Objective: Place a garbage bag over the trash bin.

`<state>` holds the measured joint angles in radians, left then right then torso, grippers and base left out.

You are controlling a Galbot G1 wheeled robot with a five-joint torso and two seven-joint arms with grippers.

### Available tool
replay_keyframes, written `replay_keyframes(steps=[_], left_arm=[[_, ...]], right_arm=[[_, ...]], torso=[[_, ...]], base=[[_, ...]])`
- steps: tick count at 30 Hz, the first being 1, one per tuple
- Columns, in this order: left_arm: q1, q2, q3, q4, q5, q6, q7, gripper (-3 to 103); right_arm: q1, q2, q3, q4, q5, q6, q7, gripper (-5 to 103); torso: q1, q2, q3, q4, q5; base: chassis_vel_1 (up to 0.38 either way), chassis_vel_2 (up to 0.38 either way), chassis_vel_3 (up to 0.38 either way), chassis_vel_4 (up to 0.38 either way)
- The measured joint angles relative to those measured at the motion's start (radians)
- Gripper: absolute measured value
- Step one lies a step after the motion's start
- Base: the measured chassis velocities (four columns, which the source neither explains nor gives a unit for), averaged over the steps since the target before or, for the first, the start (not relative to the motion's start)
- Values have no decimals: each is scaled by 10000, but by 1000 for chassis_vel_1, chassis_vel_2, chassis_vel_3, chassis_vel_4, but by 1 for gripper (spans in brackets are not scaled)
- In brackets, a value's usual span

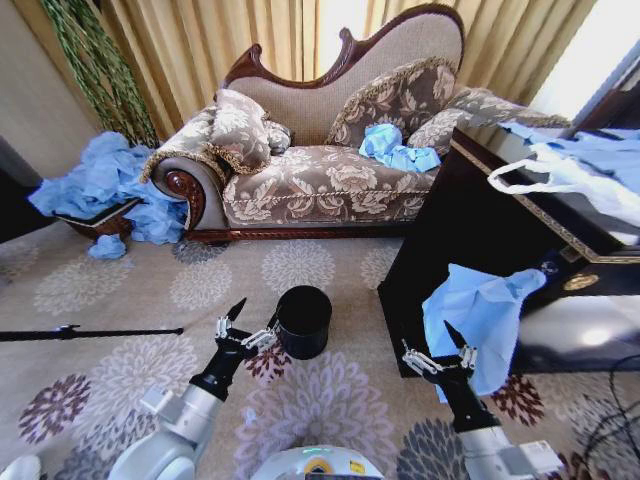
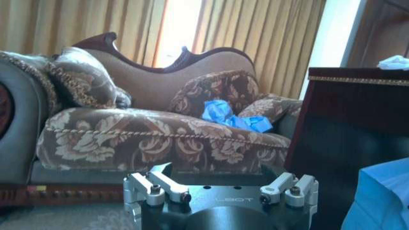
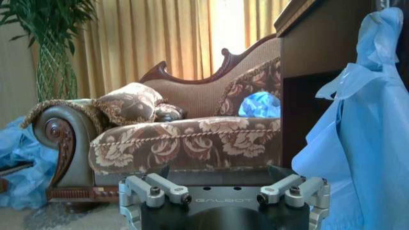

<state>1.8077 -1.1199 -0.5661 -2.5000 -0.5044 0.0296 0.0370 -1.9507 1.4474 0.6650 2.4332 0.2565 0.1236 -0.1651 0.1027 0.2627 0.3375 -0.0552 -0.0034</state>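
The black trash bin (image 1: 303,320) stands upright on the patterned carpet, its mouth bare. My left gripper (image 1: 252,318) hovers open just to its left, with one fingertip near the bin's wall and nothing between the fingers. The light-blue garbage bag (image 1: 480,312) hangs floppy over the front edge of the dark table (image 1: 440,230). It also shows in the right wrist view as the garbage bag (image 3: 357,143) and in the left wrist view as the garbage bag (image 2: 382,196). My right gripper (image 1: 437,346) is open right at the bag's lower left edge, not closed on it.
A floral sofa (image 1: 320,180) at the back holds a crumpled blue bag (image 1: 397,148). A white bag with loop handles (image 1: 545,172) and pale-blue plastic lie on the table top. A heap of blue bags (image 1: 110,185) sits at left. A black rod (image 1: 90,332) lies on the carpet.
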Motion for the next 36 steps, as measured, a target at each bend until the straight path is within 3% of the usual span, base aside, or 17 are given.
replay_keyframes(steps=[3, 8, 10, 11, 14, 15, 16, 19, 20, 23, 24, 27, 28, 31, 32, 35, 36], left_arm=[[-64, 65, 21, 0, -148, 90, -3, 96], [-598, 1167, 144, 0, -937, 504, -136, 95], [-1302, 2153, 250, 97, -1735, 777, -286, 95], [-1302, 2153, 250, 97, -1735, 777, -286, 95], [-2543, 3497, 805, 216, -3418, 1108, -748, 94], [-3503, 4421, 1164, 306, -4449, 1290, -883, 94], [-3503, 4421, 1164, 306, -4449, 1290, -883, 94], [-6580, 5581, 3109, 595, -6574, 1792, -1090, 93], [-6580, 5581, 3109, 595, -6574, 1792, -1090, 93], [-9163, 5319, 5432, 1042, -7515, 2071, -1235, 93], [-9163, 5319, 5432, 1042, -7515, 2071, -1235, 93], [-10911, 4594, 7060, 1732, -8400, 2274, -1331, 93], [-10911, 4594, 7060, 1732, -8400, 2274, -1331, 93], [-11831, 3131, 8182, 2391, -9288, 2399, -2132, 92], [-11831, 3131, 8182, 2391, -9288, 2399, -2132, 92], [-12147, 1847, 9102, 2879, -10055, 2548, -2760, 90], [-12147, 1847, 9102, 2879, -10055, 2548, -2760, 90]], right_arm=[[-71, 25, -46, 57, 33, 0, 6, 100], [-176, -16, -40, -101, -12, 228, -17, 100], [-202, 94, -74, -185, -123, 352, -31, 100], [-202, 94, -74, -185, -123, 352, -31, 100], [-170, 139, -137, -364, -258, 443, -69, 100], [-108, 125, -150, -471, -359, 502, -122, 100], [-108, 125, -150, -471, -359, 502, -122, 100], [19, 202, -193, -654, -520, 539, -148, 100], [19, 202, -193, -654, -520, 539, -148, 100], [148, 307, -248, -931, -675, 593, -151, 100], [148, 307, -248, -931, -675, 593, -151, 100], [271, 322, -257, -1266, -689, 598, -152, 100], [271, 322, -257, -1266, -689, 598, -152, 100], [482, 311, -216, -1924, -687, 752, -228, 100], [482, 311, -216, -1924, -687, 752, -228, 100], [589, 366, -172, -2239, -691, 784, -205, 100], [589, 366, -172, -2239, -691, 784, -205, 100]], torso=[[0, 0, 0, 1, -1], [0, 0, 0, 0, -3], [0, 0, 0, -3, -1], [0, 0, 0, -3, -1], [0, 0, 0, -1, -7], [0, 0, 1, -2, 0], [0, 0, 1, -2, 0], [1, 0, 1, -1, 2], [1, 0, 1, -1, 2], [2, -1, 1, -3, 0], [2, -1, 1, -3, 0], [1, 0, 0, 1, 1], [1, 0, 0, 1, 1], [2, -1, 1, -2, 4], [2, -1, 1, -2, 4], [0, -1, 0, 3, 1], [0, -1, 0, 3, 1]], base=[[0, 0, 0, 0], [0, 0, 0, 0], [0, 0, 0, 0], [0, 0, 0, 0], [0, 0, 0, 0], [0, 0, 0, 0], [0, 0, 0, 0], [0, 0, 0, 0], [0, 0, 0, 0], [0, 0, 0, 0], [0, 0, 0, 0], [0, 0, 0, 0], [0, 0, 0, 0], [0, 0, 0, 0], [0, 0, 0, 0], [0, 0, 0, 0], [0, 0, 0, 0]])
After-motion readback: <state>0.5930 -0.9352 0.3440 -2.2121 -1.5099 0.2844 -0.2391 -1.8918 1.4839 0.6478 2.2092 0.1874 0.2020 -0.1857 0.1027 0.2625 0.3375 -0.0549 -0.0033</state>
